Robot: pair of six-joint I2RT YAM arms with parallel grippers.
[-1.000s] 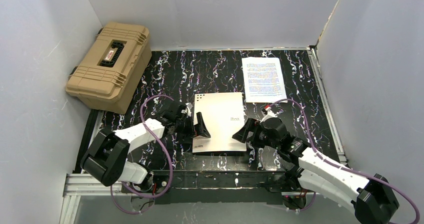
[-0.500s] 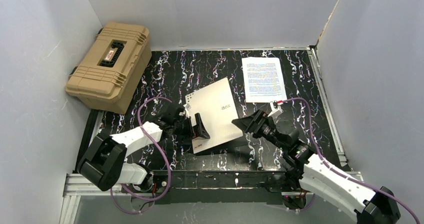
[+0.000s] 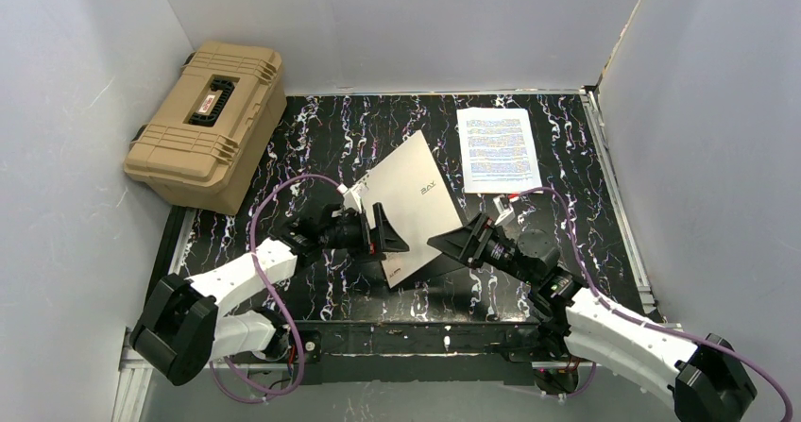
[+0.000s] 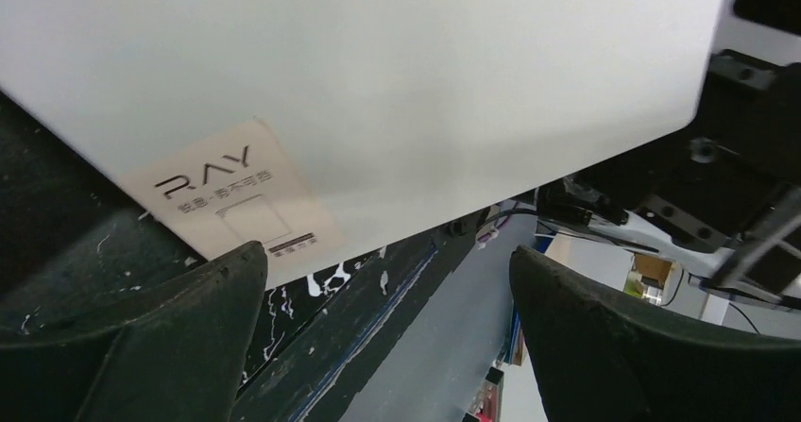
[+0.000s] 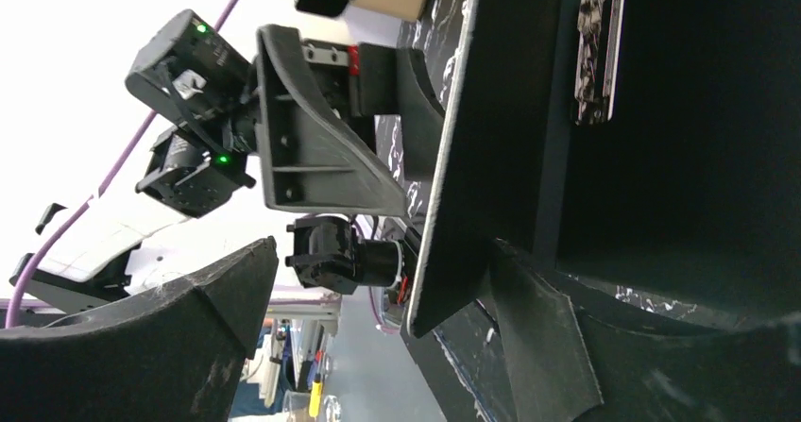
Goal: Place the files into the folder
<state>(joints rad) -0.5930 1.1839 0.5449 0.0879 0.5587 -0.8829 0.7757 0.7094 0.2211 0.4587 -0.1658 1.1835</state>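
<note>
The folder (image 3: 416, 200) is near the front middle of the table, its cream cover lifted and tilted up to the left. In the left wrist view the cover (image 4: 397, 73) with its printed label fills the top. The left gripper (image 3: 378, 236) (image 4: 387, 337) is open just left of the cover. My right gripper (image 3: 460, 243) (image 5: 378, 332) is open at the cover's right edge. The cover's edge (image 5: 444, 205) stands between its fingers, with one finger against the black inside (image 5: 680, 158). The files (image 3: 498, 148) are a printed white sheet lying flat at the back right.
A tan ribbed hard case (image 3: 208, 120) stands at the back left corner. Grey walls close the table on three sides. A black rail (image 3: 416, 332) runs along the near edge by the arm bases.
The folder's cover has swung up from lying flat to steeply tilted. The right gripper slid left beneath its edge, and the left gripper moved right towards the cover.
</note>
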